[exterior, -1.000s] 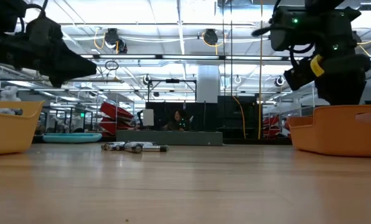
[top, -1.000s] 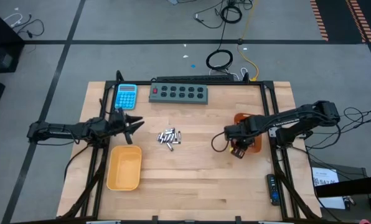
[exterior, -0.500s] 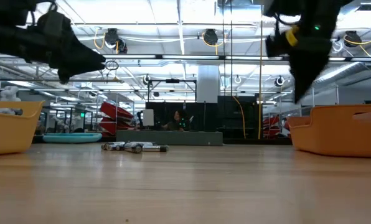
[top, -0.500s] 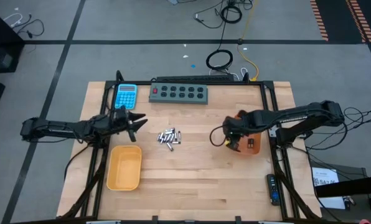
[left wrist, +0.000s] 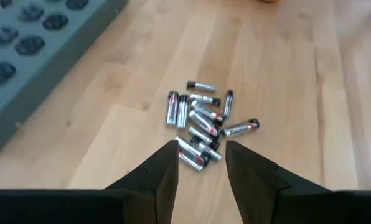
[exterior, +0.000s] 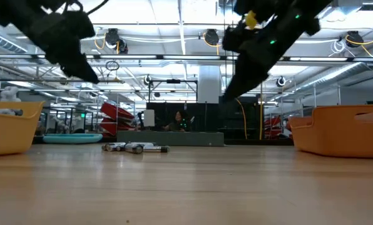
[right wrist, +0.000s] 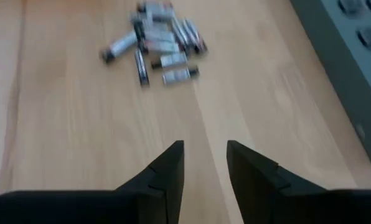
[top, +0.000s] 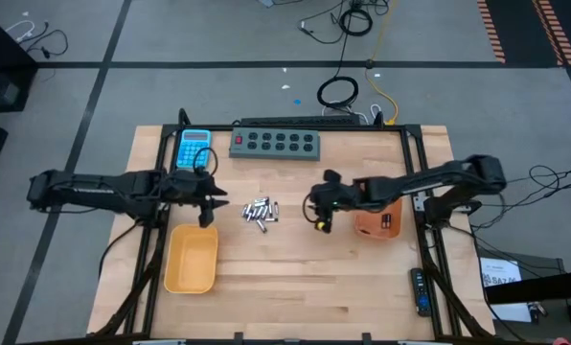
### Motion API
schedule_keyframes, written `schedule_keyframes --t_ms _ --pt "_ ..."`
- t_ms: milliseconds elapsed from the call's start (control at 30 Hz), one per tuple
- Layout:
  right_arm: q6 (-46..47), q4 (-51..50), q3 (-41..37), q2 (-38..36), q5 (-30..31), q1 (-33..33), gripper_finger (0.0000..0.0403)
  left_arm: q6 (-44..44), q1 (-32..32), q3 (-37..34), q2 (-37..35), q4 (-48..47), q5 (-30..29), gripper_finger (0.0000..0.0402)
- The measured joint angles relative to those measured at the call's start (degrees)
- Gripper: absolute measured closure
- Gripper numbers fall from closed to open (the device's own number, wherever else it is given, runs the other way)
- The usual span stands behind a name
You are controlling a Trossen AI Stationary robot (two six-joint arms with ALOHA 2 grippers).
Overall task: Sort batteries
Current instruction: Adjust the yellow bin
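Observation:
The batteries (top: 261,210) lie in a small loose pile on the wooden table, near its middle; they also show in the low view (exterior: 135,148). My left gripper (top: 212,201) hovers just left of the pile, open and slanting down at it, with the batteries (left wrist: 201,121) ahead of its empty fingers (left wrist: 201,155). My right gripper (top: 316,215) hangs right of the pile, open and empty, also slanting down, the batteries (right wrist: 157,43) farther ahead of it (right wrist: 204,155). Both are well above the table in the low view.
A yellow tray (top: 192,257) stands near the left front and an orange tray (top: 378,218) at the right, behind my right gripper. A blue calculator (top: 194,148) and a grey power strip (top: 275,143) lie along the far edge. Bare wood lies in front of the pile.
My right gripper has swung from over the orange tray toward the table's left, to just right of the batteries, and has turned from pointing down to slanting at the pile. My left gripper has sunk a little and tipped its fingers down toward the pile. The batteries have not moved.

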Motion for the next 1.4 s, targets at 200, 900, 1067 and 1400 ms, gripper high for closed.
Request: schedule_keyframes --t_ms 200,900,1067,1400 --pt "-2.6 19.1 0.0 10.0 1.3 0.0 0.0291 -0.3 0.0 9.8 3.4 -12.4 2.9 0.0242" --pt "-11.5 51.7 -7.0 19.1 10.5 -3.3 0.0291 -25.9 -15.3 13.8 13.8 -28.3 5.3 0.0242" --pt "-11.6 51.5 -7.5 18.9 9.6 -4.4 0.0291 -25.0 -17.3 13.8 17.3 -28.2 3.6 0.0242" --pt "-11.5 50.9 -7.5 18.9 7.2 -4.7 0.0291 -19.6 -17.4 13.8 28.3 -33.0 1.6 0.0242"
